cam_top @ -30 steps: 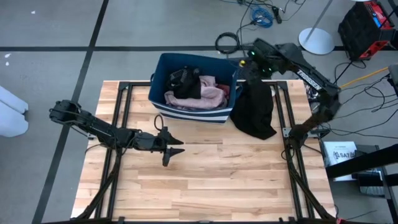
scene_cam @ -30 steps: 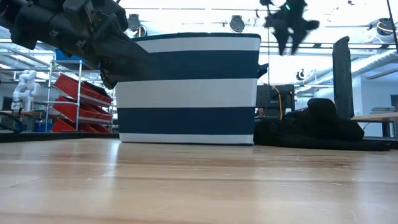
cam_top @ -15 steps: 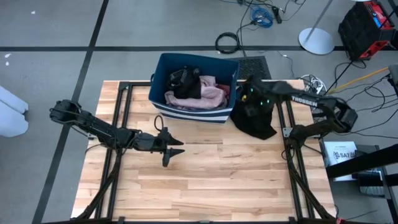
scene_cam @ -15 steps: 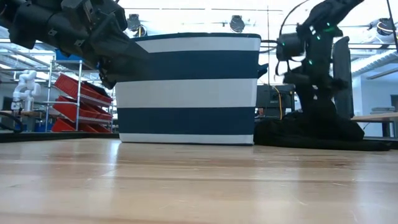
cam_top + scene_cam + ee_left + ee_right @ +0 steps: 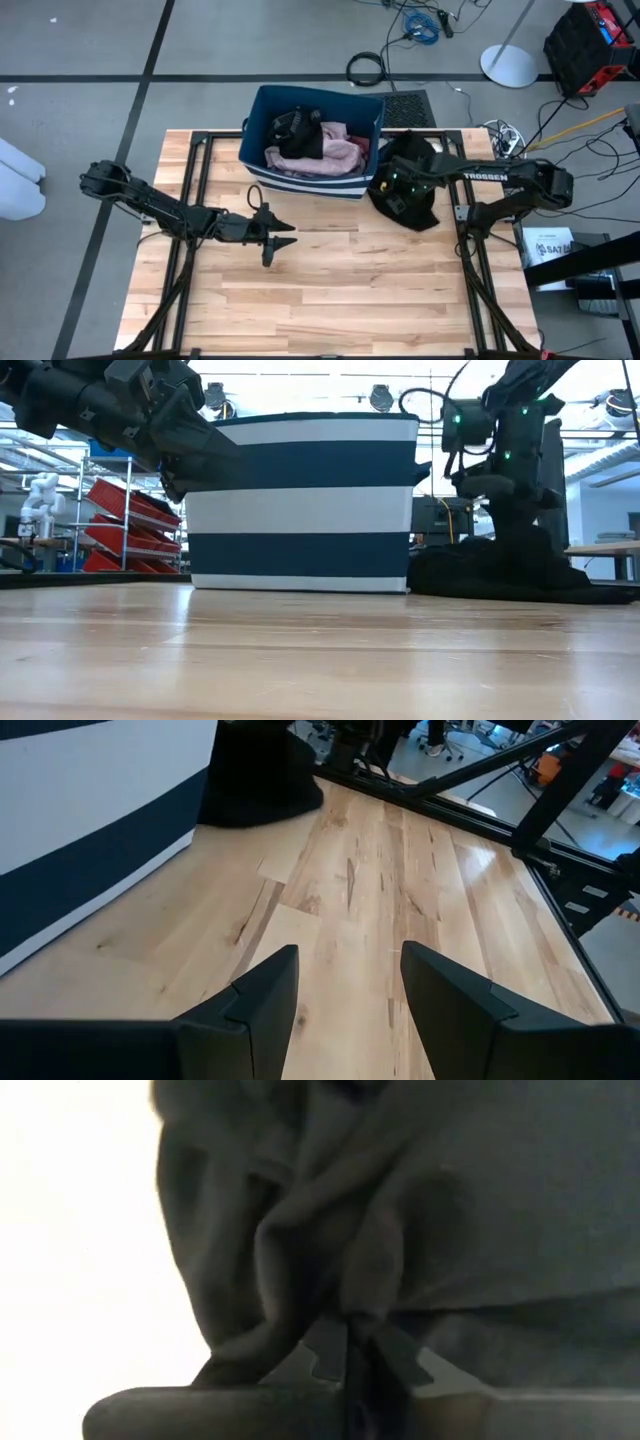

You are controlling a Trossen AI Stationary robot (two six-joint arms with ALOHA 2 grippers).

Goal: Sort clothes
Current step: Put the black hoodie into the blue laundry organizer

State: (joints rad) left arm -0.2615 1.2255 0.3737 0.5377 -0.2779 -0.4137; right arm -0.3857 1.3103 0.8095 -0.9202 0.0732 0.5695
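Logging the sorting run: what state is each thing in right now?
Black garment: heaped on the table right of the bin, pinched by the right end effector.
Right end effector: shut on the black garment's fabric.
Left end effector: open, empty, over bare table.
Striped bin: upright, open-topped, holding clothes.
Pink garment: crumpled inside the bin.
Dark item: lying on top of the pink garment.

A black garment (image 5: 408, 190) is heaped on the table. Pink clothes (image 5: 325, 152) and black clothes (image 5: 298, 128) are piled together.
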